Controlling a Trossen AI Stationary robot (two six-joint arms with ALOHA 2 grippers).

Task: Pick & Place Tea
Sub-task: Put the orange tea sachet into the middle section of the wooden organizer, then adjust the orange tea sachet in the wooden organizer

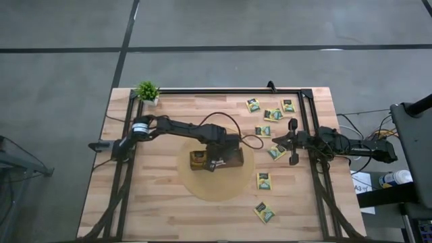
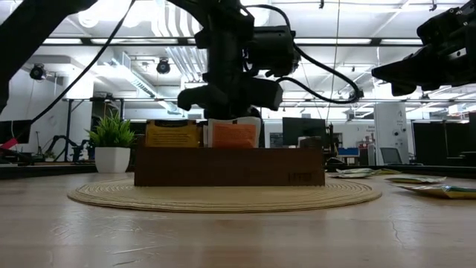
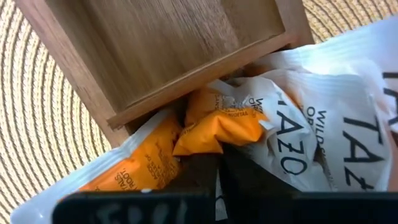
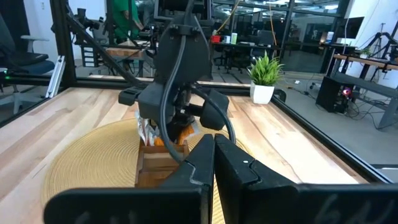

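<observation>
A long brown wooden tray [image 1: 233, 159] lies on a round woven mat [image 1: 202, 189] at the table's middle. Tea sachets stand upright in it, a yellow one [image 2: 172, 134] and an orange one [image 2: 234, 135]. My left gripper [image 3: 217, 177] points down over the tray, shut on an orange-and-white sachet [image 3: 214, 127]; a white sachet [image 3: 323, 124] lies against it. Several more sachets [image 1: 264, 180] lie flat on the table's right half. My right gripper [image 1: 277, 142] hangs level at the right, shut and holding nothing. My left gripper pinches the orange-and-white sachet by its crumpled orange edge [image 3: 211, 140] between its two fingers [image 3: 193, 180], coming from above and pointing down. The sachet sits among other sachets in the tray's compartment, beside a bare compartment [image 3: 161, 43]. Its lower part is hidden by the fingers.
A small green potted plant [image 1: 148, 91] stands at the far left corner. A black frame rail [image 1: 223, 92] runs along the table's far edge and down both sides. Loose sachets cluster at the far right [image 1: 273, 115], and one lies near the front [image 1: 264, 212].
</observation>
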